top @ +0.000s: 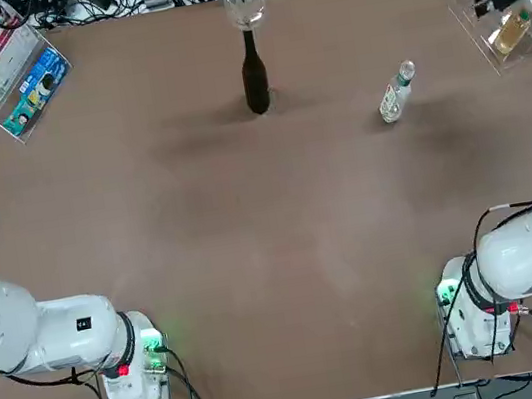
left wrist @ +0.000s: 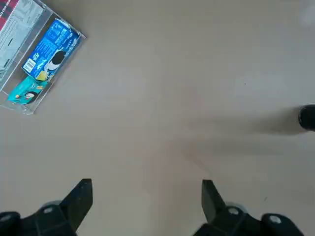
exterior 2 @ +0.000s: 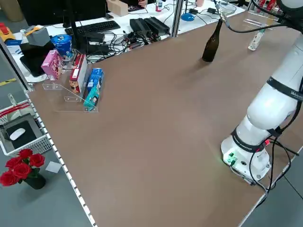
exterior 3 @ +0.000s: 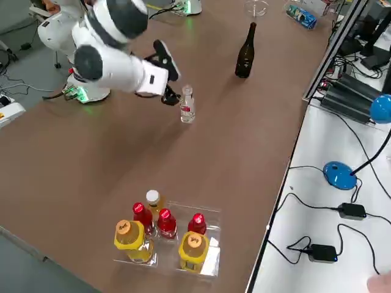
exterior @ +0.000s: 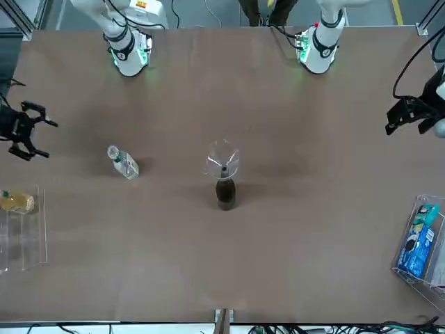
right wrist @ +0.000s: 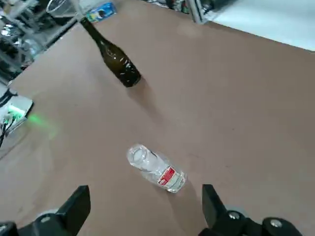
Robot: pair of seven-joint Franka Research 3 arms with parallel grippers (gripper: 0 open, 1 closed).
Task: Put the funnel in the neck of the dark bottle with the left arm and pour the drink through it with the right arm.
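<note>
The dark bottle (top: 254, 78) stands upright at the far middle of the table. The clear funnel (top: 244, 5) sits in its neck, as the front view shows for the funnel (exterior: 222, 161) and bottle (exterior: 224, 193). The drink (top: 397, 93), a small clear bottle, stands upright to the dark bottle's right. My right gripper (right wrist: 145, 199) is open and hovers a short way from the drink (right wrist: 157, 169), touching nothing. It also shows beside the drink (exterior 3: 187, 105) as the right gripper (exterior 3: 165, 73). My left gripper (left wrist: 145, 196) is open and empty, above the table's left side, well away from the dark bottle (left wrist: 307, 118).
A clear tray with snack boxes (top: 16, 75) lies at the far left corner. At the far right corner stands a clear rack of red and yellow bottles (exterior 3: 162, 235). Cables and desk gear run along the far edge. Both arm bases (top: 131, 368) stand at the near edge.
</note>
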